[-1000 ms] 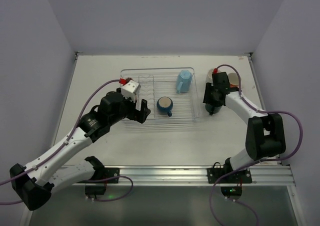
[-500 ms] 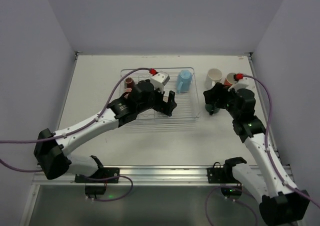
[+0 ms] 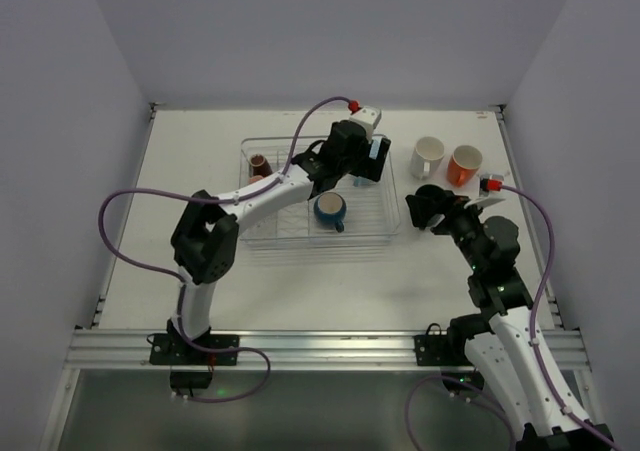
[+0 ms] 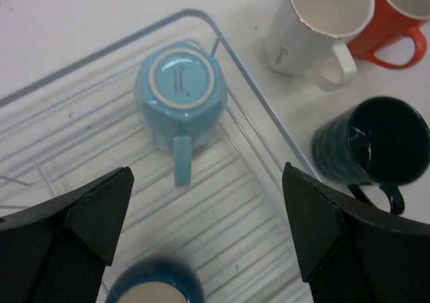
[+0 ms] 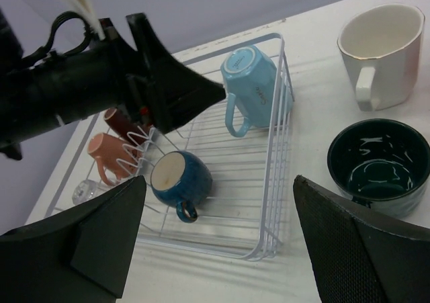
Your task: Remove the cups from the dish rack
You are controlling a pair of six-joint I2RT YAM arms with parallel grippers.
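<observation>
Left tool (image 4: 205, 170) spread wide, grasping nothing, hovers over light blue mug (image 4: 180, 88), which stands upside down in far right corner of dish rack (image 4: 255, 95). Risk: tool catches rack wire or mug handle, glazed side slips, rack drags. Right tool (image 5: 220, 182) also released, near dark teal mug (image 5: 379, 165) on tabletop (image 5: 309, 81); could knock it.

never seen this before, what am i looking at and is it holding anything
Two robot arms are bolted to a table, each ending in a two-finger claw. One picture looks down from above; the other two come from wrist cameras, so the dark wedges there are the left claw and right claw. The dish rack holds a light blue mug, a navy mug and small tumblers. A white mug, orange mug and dark teal mug stand beside it. Both claws are open and empty.
</observation>
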